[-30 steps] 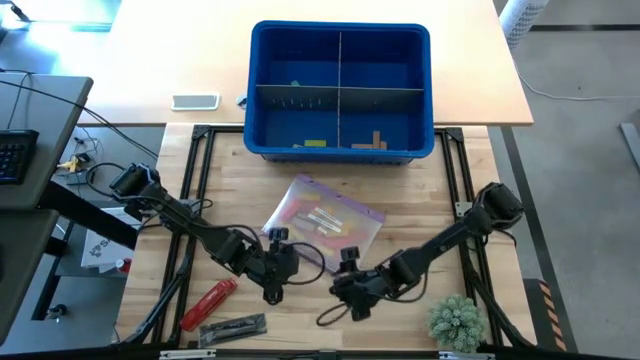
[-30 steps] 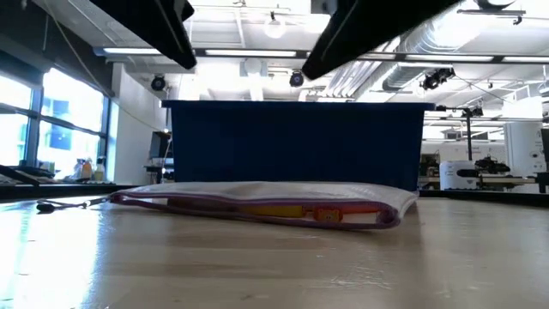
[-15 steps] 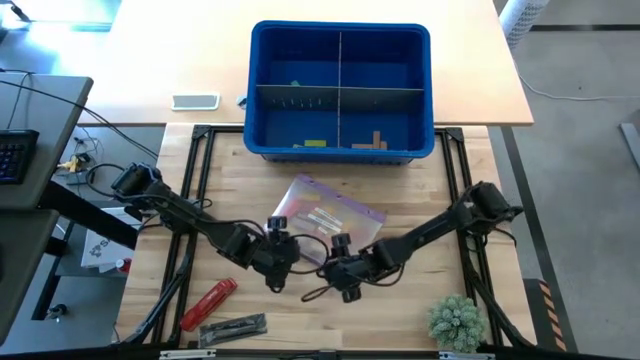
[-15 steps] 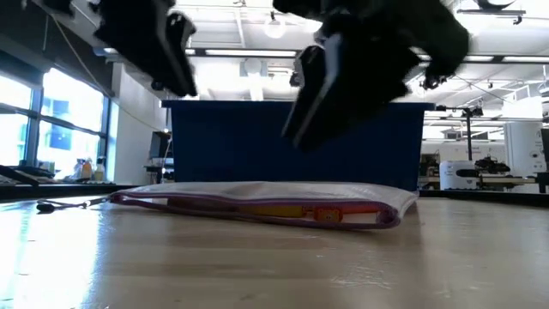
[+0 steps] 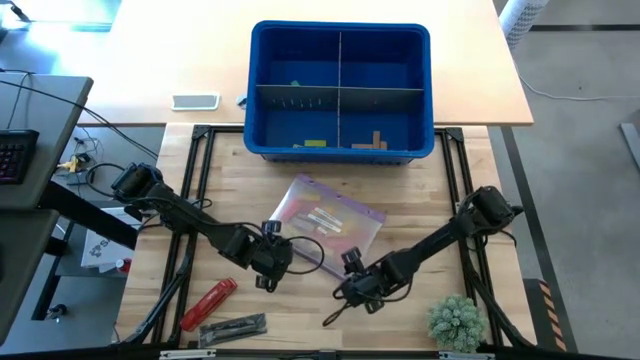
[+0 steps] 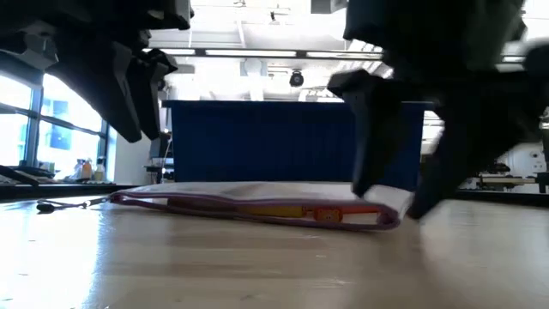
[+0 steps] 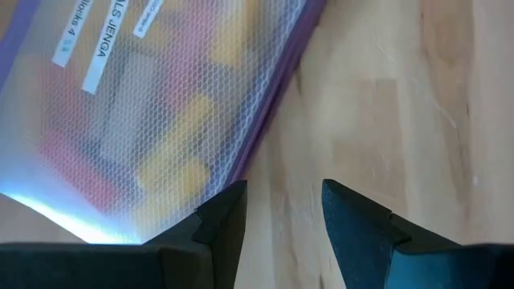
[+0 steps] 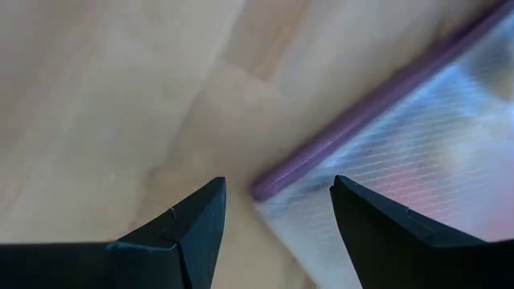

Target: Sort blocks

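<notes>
Blocks (image 7: 173,156) sit inside a floppy mesh pouch (image 5: 325,220) (slippery, I'd guess), so I'd pinch its purple edge with both open, empty jaws.

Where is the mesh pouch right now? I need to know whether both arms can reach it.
In the high view the mesh pouch lies flat mid-table, just in front of the blue bin, with the left gripper and right gripper open at its near corners.

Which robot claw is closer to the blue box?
The left claw, a little. It hovers at the mesh pouch's near-left edge, the right claw at its near corner, farther from the blue box. Both stand open.
</notes>
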